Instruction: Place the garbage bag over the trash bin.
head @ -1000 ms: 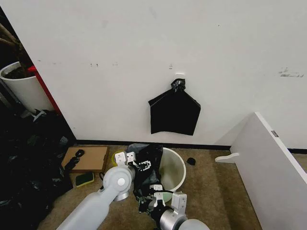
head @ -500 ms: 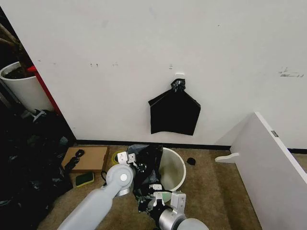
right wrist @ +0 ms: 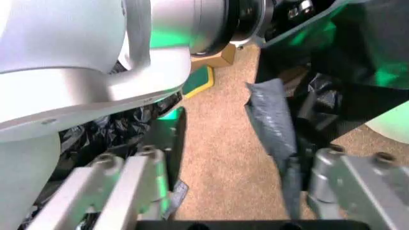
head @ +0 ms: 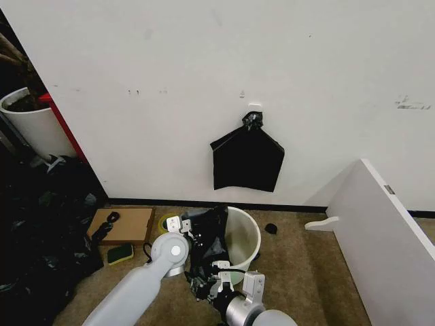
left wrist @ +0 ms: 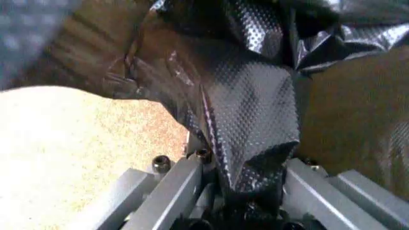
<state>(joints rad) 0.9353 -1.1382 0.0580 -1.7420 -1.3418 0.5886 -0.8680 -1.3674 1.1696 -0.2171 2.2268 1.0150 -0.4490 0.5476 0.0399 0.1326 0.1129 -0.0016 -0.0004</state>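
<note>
Both pincers meet the garbage bag (head: pixel 207 244). My left gripper (head: pixel 182 226) is clenched on a pinch of it beside the trash bin (head: pixel 243 238), the film bunched between its fingers (left wrist: pixel 176 184). My right gripper (head: pixel 216 277) stands parted, bag edge against one finger (right wrist: pixel 329 179). Since a second ago the left has eased lower.
</note>
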